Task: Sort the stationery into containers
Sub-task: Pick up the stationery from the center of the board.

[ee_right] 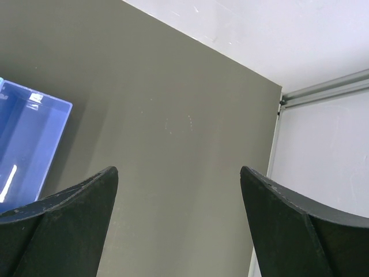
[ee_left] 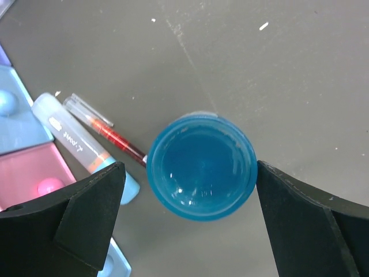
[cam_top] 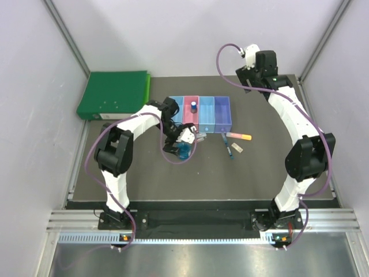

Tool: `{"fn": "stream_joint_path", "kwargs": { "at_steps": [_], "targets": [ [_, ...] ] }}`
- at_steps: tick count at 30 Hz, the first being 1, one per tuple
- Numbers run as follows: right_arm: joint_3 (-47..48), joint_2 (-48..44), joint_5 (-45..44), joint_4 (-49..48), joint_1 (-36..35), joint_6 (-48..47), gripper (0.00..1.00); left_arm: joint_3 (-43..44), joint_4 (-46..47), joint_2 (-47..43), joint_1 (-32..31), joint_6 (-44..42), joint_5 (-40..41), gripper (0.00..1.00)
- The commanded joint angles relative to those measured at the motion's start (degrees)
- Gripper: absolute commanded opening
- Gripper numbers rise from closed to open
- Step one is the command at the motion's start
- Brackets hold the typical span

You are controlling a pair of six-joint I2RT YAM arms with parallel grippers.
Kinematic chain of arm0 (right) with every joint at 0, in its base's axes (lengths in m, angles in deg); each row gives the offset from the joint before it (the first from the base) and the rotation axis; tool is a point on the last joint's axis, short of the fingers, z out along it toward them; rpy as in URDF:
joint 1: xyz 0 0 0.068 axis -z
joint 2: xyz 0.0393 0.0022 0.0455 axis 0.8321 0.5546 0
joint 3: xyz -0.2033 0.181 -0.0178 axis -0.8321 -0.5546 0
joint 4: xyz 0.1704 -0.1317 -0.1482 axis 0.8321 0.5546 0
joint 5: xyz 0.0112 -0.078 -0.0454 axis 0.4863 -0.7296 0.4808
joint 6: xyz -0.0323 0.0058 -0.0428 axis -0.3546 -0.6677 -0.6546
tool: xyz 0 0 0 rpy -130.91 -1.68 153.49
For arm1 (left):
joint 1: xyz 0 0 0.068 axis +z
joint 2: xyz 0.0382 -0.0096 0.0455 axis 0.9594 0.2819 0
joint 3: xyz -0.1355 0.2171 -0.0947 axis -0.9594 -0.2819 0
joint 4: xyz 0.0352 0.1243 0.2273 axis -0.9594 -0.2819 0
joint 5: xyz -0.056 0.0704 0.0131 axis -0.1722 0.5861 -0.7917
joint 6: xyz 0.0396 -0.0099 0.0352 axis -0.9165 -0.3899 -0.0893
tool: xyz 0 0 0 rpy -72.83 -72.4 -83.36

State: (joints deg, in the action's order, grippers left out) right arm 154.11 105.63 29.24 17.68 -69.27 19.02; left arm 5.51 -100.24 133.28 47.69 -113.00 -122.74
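A round blue tub stands on the dark mat, level with the tips of my left gripper (ee_left: 190,173), which is open and straddles it without touching. Seen from above, this gripper (cam_top: 184,146) hangs over the tub (cam_top: 182,154) just in front of the containers (cam_top: 199,121). Behind and to the right of the tub lie a red pen (ee_left: 112,137) and a white-and-blue marker (ee_left: 78,141). A small blue-white bottle (cam_top: 194,107) stands in the pink bin. An orange-pink marker (cam_top: 238,137), a dark blue pen (cam_top: 229,148) and a pale block (cam_top: 238,149) lie to the right. My right gripper (ee_right: 179,173) is open and holds nothing, raised at the back right (cam_top: 256,66).
A big green binder (cam_top: 114,93) lies at the back left. The purple bin (ee_right: 26,144) shows at the left edge of the right wrist view. The pink bin (ee_left: 26,173) sits beside my left finger (ee_left: 86,213). White walls and metal posts close the sides.
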Motion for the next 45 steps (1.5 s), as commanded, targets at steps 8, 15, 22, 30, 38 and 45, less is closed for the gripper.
{"fn": "stream_joint_path", "kwargs": {
  "at_steps": [8, 15, 22, 30, 38, 45],
  "targets": [
    [0.3, -2.8, 0.7, -0.6, 0.4, 1.4, 0.86, 1.9, -3.2, 2.2, -2.1, -3.1, 0.5, 0.78],
    [0.3, -2.6, 1.1, -0.5, 0.3, 1.9, 0.86, 2.9, -4.0, 3.2, -3.0, -4.7, 5.1, 0.58],
    [-1.3, -2.8, 2.2, -0.3, 0.4, 2.3, 0.86, 6.4, -4.2, 2.3, -3.1, -2.1, 5.7, 0.25],
    [-4.3, -3.7, 15.7, 4.0, 2.2, 5.8, 0.87, 5.0, 5.0, -6.5, -3.1, 9.3, 2.7, 0.02],
    [-1.7, -3.0, 29.8, 5.9, 3.3, 7.9, 0.89, -0.1, 11.6, -15.7, -3.2, 13.3, 3.3, 0.00],
    [1.3, -0.9, 53.9, 9.0, 6.6, 11.6, 0.90, -9.5, 27.2, -24.3, -3.1, 21.7, 7.7, 0.00]
  ]
}}
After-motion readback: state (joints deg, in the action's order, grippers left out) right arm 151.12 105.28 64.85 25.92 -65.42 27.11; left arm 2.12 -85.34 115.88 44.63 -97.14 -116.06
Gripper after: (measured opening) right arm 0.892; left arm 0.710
